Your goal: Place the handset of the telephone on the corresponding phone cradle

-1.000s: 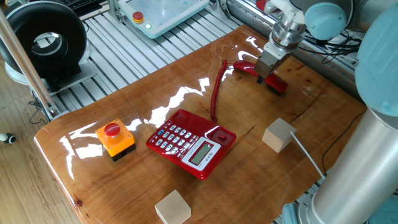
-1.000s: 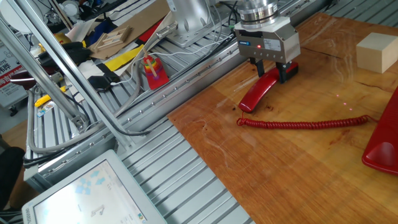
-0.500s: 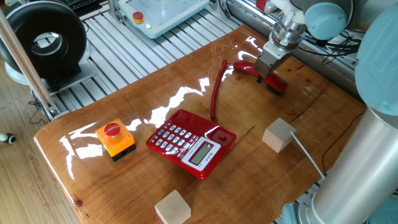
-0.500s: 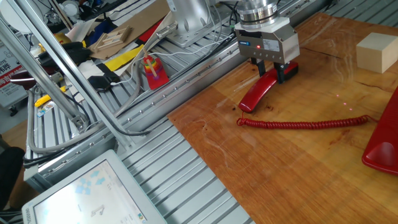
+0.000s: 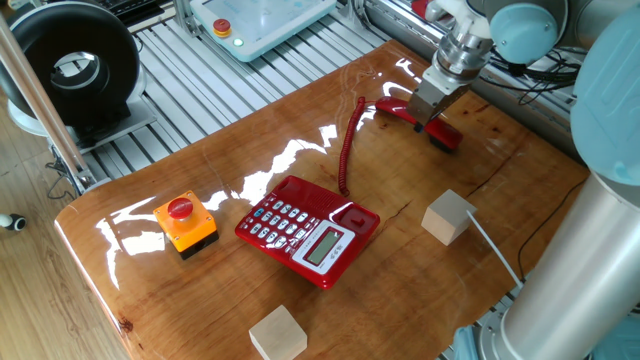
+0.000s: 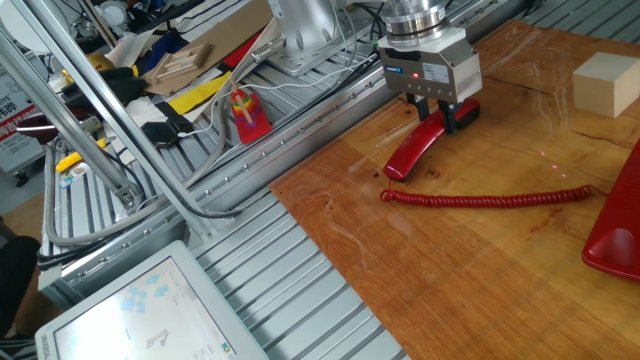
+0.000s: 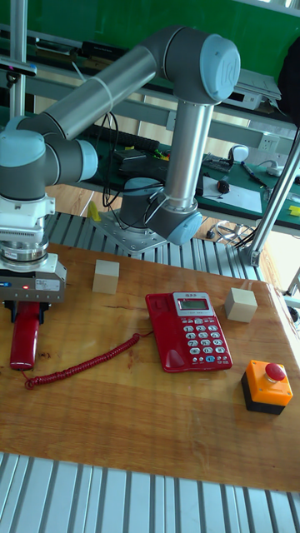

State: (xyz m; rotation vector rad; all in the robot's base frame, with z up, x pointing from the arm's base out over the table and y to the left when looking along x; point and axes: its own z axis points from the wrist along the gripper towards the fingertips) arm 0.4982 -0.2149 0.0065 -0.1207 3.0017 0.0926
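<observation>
Near the table's back edge, the gripper (image 6: 432,105) clamps the handset (image 6: 419,146).

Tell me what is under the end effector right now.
The red handset lies on the table beneath the end effector, fingers straddling its far end. The fingers hide the contact, so I cannot confirm a closed grip.

I see bright, even overhead light in all three views. White glare streaks cross the glossy wooden table (image 5: 300,150) from 9 o'clock up toward 1 o'clock in one fixed view. Shadows stay soft and short. Focus is sharp, with no obvious edge distortion.
</observation>
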